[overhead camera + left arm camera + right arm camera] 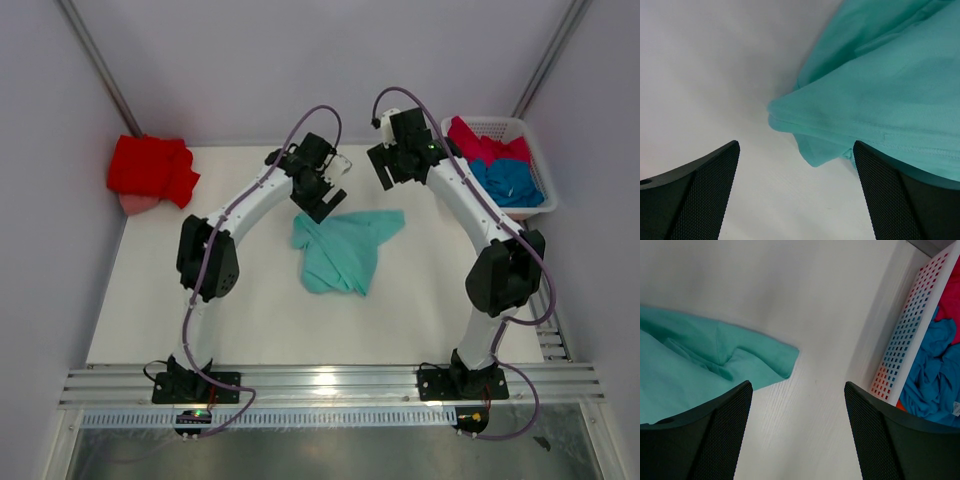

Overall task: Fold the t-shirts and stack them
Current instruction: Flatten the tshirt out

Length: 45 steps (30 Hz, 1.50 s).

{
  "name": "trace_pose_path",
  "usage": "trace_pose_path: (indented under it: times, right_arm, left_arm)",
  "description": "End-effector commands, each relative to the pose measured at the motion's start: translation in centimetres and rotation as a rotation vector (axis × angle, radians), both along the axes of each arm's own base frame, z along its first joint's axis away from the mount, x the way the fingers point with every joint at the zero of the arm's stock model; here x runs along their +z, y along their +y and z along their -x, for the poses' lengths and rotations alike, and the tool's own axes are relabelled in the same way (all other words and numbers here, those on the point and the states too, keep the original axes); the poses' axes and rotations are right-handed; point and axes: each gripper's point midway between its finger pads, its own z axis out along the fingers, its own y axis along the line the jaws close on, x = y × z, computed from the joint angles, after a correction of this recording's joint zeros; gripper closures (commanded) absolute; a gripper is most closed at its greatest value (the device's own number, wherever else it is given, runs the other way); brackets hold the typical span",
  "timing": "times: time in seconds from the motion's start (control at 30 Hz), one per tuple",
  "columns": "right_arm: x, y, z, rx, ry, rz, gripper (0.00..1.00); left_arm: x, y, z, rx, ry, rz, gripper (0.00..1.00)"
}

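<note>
White table [250, 320], pale grey walls [300, 60] around it, metal poles [100, 68] at its far corners, aluminium rail [330, 385] along its near edge

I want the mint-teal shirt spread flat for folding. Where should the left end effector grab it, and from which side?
Probably the folded corner of the mint-teal t-shirt pointing at the left end effector, whose open jaws bracket it. Come down from above at the shirt's far-left end: the layers there bunch into a protruding tip with bare table beside it.

Mint-teal t-shirt [345, 255] crumpled in the middle of the table [400, 330]. Red t-shirt [150, 168] at far left. Blue t-shirt [512, 180] and pink t-shirt [485, 145] in the basket [497, 123].
</note>
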Motion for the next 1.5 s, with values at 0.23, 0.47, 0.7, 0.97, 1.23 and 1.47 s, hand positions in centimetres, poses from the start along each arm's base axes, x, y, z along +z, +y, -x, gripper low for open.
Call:
trace_pose_path:
  times: [0.23, 0.47, 0.7, 0.97, 1.23, 1.47]
  right_arm:
    - [-0.8, -3.5, -0.9, -0.069, 0.015, -0.026, 0.22]
    - [-2.6, -3.6, -1.8, -0.067, 0.043, -0.009, 0.22]
    - [-3.0, -2.9, -3.5, -0.055, 0.047, -0.036, 0.22]
    - [-1.1, -3.7, -5.6, -0.123, -0.036, -0.013, 0.21]
    - [-3.4, -4.1, -4.2, -0.128, 0.025, 0.003, 0.21]
    - [-3.7, -3.8, -4.4, -0.127, 0.032, -0.008, 0.21]
  left_arm:
    - [8.3, -5.6, 6.7, -0.439, 0.091, 0.361, 0.06]
    - [6.6, -3.4, 8.2, -0.637, 0.03, 0.135, 0.11]
    - [3.4, -0.6, 10.7, -0.774, 0.089, -0.008, 0.11]
    - [3.5, -4.2, 11.1, -0.732, 0.147, 0.116, 0.1]
    - [4.2, -7.7, 14.4, -0.788, 0.201, 0.171, 0.14]
    - [3.9, -8.1, 16.7, -0.903, 0.261, 0.157, 0.15]
